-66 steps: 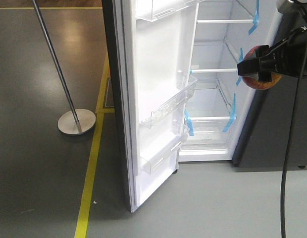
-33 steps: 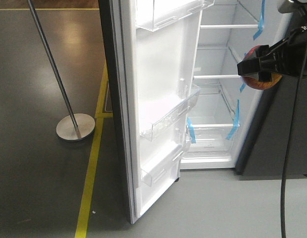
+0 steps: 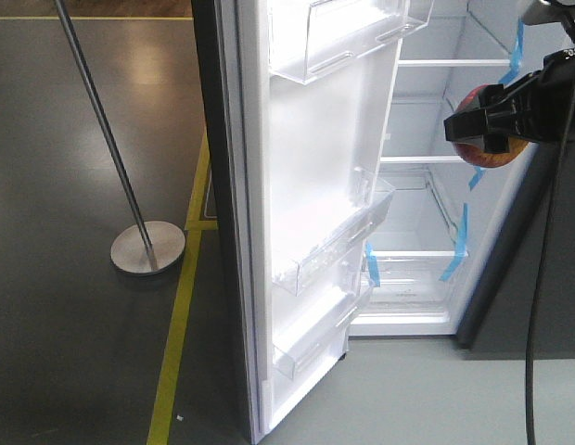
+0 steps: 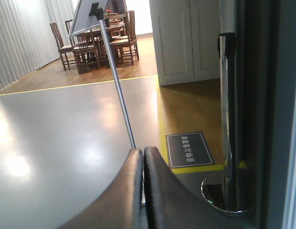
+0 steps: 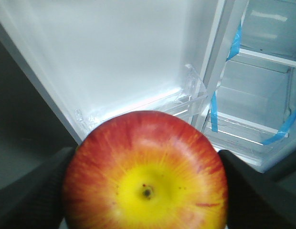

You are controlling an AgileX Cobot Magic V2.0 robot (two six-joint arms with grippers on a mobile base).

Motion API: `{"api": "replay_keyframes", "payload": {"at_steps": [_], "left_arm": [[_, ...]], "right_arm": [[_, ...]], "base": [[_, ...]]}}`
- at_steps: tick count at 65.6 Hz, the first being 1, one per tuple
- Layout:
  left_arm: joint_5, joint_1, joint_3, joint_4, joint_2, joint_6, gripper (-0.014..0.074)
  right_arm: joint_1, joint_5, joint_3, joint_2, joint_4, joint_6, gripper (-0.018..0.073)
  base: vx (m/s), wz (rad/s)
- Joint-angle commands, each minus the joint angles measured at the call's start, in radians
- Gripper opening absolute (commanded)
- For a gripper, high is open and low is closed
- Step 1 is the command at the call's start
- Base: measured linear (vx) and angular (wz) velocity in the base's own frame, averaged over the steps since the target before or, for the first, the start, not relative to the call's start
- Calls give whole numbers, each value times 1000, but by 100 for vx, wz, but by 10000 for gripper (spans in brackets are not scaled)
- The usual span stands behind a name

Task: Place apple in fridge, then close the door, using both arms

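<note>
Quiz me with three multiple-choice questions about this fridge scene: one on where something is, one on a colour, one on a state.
1. Where is the apple?
A. On a shelf inside
B. Gripped in the right tool, in front of the fridge
C. On the floor

2. What colour are the tape strips inside the fridge?
A. Blue
B. Green
C. Orange

3. How is the door?
A. Shut
B. Open wide
C. Taken off

Answers:
1 B, the black tool clamps the apple in front of the shelves.
2 A, blue strips hang at the shelf edges.
3 B, its white inner side with clear bins faces the camera.
</note>
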Motion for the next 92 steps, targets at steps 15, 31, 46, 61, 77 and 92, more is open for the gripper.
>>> {"api": "replay_keyframes", "payload": {"at_steps": [15,31,46,61,77,92], "left_arm": [[-69,0,15,-4,-16,-2,-8],[-69,0,15,-4,-16,-2,-8],[-69,0,15,-4,-16,-2,-8],[-69,0,15,-4,-16,-2,-8],[-69,0,15,-4,-16,-2,-8],[-69,0,15,-4,-16,-2,-8]], "right_arm": [[-6,-58,-30,-35,27,-11,115],[-6,-58,-30,-35,27,-11,115],[-6,-58,-30,-35,27,-11,115],[-6,-58,-30,-35,27,-11,115],[-6,-58,-30,-35,27,-11,115],[-6,-58,-30,-35,27,-11,115]], "base": [[13,2],[12,0],[11,-2],[9,-3],[8,-4],[7,-4]]}}
